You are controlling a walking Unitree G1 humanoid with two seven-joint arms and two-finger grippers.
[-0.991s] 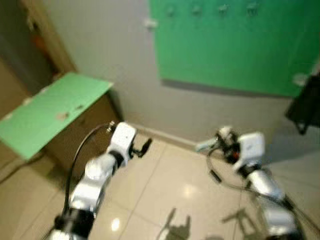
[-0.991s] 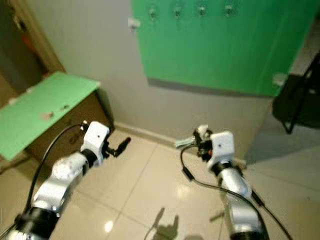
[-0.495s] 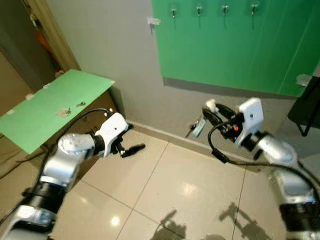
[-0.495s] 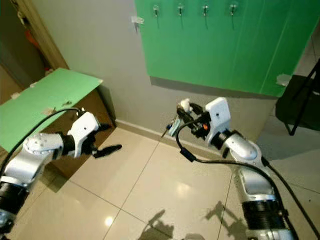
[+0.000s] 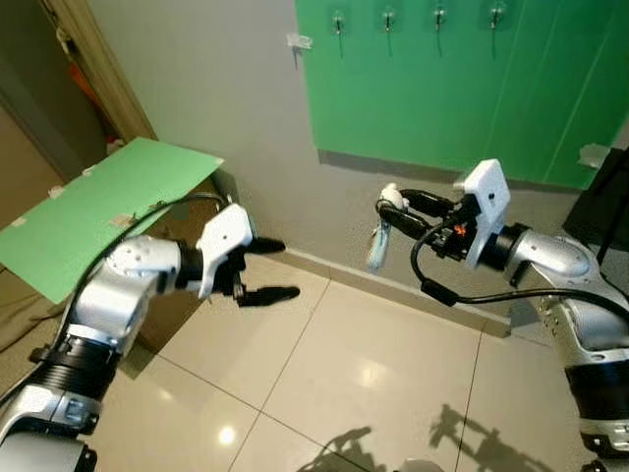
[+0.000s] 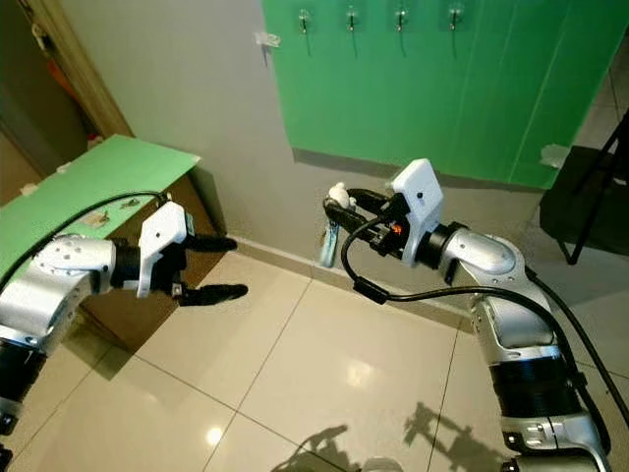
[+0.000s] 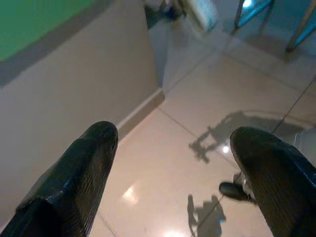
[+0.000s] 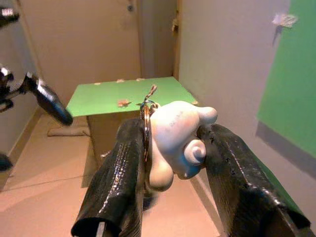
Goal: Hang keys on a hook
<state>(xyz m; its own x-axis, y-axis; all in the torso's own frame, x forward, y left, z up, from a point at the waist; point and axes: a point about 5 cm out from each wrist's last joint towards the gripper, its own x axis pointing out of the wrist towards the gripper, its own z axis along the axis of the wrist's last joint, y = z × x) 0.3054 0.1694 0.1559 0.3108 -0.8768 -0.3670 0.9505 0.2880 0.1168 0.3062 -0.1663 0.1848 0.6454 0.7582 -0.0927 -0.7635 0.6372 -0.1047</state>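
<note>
Mid-frame, the right pincer (image 6: pixel 339 208) pinches the keys (image 8: pixel 173 140) by their white charm below the hooks (image 5: pixel 388 18), while the left pincer (image 5: pixel 263 270) is spread, lower left.

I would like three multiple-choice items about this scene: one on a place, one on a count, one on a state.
1. Where are the hooks?
A. on the green board
B. on the table
C. on the floor

2. How many hooks are there?
A. two
B. four
C. six

3. How is the left gripper?
A. shut on the keys
B. open, holding nothing
C. shut on a hook

Key: 1 A, they line the top of the green board. 2 B, four hang in a row. 3 B, its fingers are apart; the right gripper clamps the keys.
</note>
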